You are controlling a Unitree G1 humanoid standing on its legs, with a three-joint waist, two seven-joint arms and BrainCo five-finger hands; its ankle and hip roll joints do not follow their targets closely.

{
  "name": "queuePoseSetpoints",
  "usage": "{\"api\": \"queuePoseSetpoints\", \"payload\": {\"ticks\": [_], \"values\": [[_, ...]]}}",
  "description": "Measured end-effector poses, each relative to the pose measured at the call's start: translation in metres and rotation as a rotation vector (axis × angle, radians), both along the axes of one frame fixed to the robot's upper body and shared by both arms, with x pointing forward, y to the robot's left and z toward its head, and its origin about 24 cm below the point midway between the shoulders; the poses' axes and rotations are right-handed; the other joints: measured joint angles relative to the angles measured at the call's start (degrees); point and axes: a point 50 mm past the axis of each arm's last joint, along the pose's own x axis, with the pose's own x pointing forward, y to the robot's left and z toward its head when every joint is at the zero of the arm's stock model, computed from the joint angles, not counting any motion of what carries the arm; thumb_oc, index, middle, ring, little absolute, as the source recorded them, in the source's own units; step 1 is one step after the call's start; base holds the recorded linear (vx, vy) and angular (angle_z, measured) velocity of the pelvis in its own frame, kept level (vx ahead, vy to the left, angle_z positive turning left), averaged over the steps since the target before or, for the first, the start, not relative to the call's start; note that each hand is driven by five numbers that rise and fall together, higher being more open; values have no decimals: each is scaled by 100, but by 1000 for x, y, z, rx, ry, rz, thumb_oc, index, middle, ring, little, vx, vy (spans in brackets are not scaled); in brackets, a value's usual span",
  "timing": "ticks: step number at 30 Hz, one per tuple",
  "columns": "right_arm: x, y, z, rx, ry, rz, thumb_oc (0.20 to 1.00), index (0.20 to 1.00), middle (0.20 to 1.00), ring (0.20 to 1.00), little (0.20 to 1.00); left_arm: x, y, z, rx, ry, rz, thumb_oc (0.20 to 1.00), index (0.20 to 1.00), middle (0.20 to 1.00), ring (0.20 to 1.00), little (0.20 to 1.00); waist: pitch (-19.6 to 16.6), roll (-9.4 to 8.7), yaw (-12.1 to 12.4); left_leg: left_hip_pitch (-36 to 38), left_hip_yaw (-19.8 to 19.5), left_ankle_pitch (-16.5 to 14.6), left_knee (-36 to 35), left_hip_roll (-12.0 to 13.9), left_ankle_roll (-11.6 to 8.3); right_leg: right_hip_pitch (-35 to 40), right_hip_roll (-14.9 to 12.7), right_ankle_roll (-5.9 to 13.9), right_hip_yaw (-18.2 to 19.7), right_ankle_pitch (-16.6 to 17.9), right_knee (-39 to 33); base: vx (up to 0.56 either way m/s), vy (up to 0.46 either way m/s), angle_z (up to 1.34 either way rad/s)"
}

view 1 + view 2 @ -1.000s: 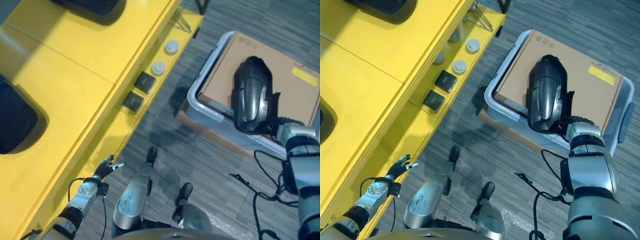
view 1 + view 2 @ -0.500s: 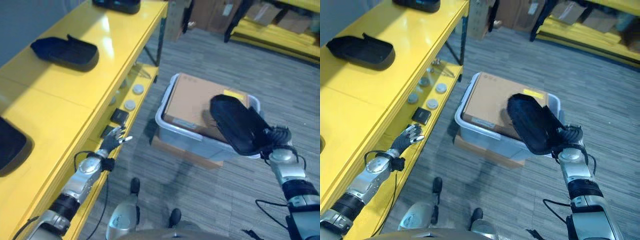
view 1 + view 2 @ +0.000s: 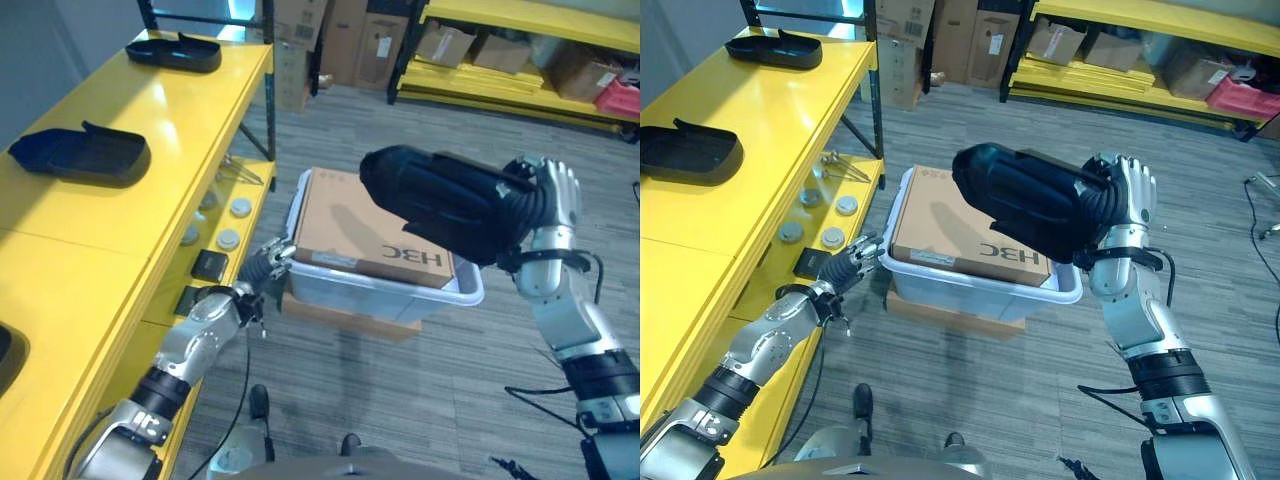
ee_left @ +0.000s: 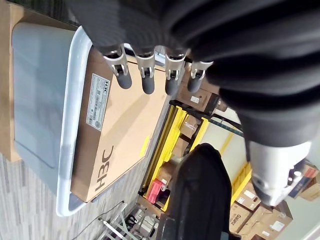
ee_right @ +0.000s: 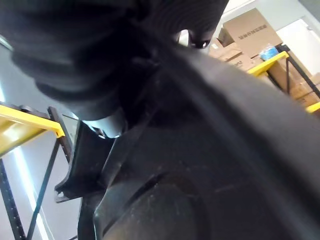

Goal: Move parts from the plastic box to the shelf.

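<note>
Black part (image 3: pixel 1025 205) up in the air above the plastic box (image 3: pixel 975 288), clasped at one end by the right hand (image 3: pixel 1118 200), fingers curled round it. Cardboard carton (image 3: pixel 960 230) lying inside the box. Left hand (image 3: pixel 852 262) low beside the box's near corner, fingers straight and open, holding nothing. Three more black parts (image 3: pixel 85 155) (image 3: pixel 175 50) resting on top of the yellow shelf (image 3: pixel 150 110).
</note>
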Motion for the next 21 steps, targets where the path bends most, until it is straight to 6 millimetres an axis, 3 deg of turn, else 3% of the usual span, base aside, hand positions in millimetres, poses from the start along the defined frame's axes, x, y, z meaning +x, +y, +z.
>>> {"api": "queuePoseSetpoints", "payload": {"ticks": [7,14,21], "values": [[-6,23,27,-73,-172,129,200,200,200,200,200,-3,-18,-1,-118,51,-16,1000,1000,1000,1000,1000,-79,122,-31,14,19,-20,-28,4,-6,1,1,-15,-1,-42,0,-1,-2,-2],[-1,77,16,-25,-177,360,200,200,200,200,200,-7,-52,14,-235,55,-103,1000,1000,1000,1000,1000,-101,156,-47,13,10,-24,1,-4,-7,2,-2,-18,-4,-50,1,0,0,0],[0,101,1,16,-131,460,200,200,200,200,200,-2,-56,24,-247,17,-88,1000,1000,1000,1000,1000,-101,157,27,13,-7,-15,2,-10,-17,12,-6,-10,-7,-61,1,0,0,0]]}}
